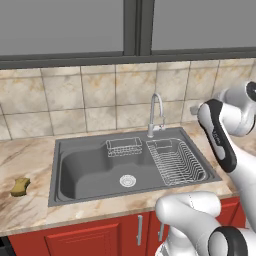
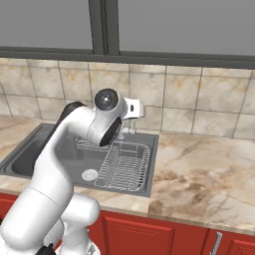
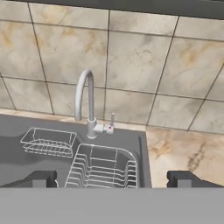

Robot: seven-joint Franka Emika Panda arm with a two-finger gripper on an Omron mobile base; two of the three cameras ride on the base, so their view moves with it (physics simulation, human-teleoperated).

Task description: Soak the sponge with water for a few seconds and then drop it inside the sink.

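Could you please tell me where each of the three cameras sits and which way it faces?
Left base view: behind the arm on its left, looking forward and down at the sink, with the sponge on the counter left of it; the arm rises at lower right.
Right base view: behind on the right, looking at the same sink and the counter to its right; the arm rises at lower left.
Hand view: on the hand, facing the faucet and tiled wall; the gripper shows at the bottom, jaws open.
All three share the faucet and dish rack.
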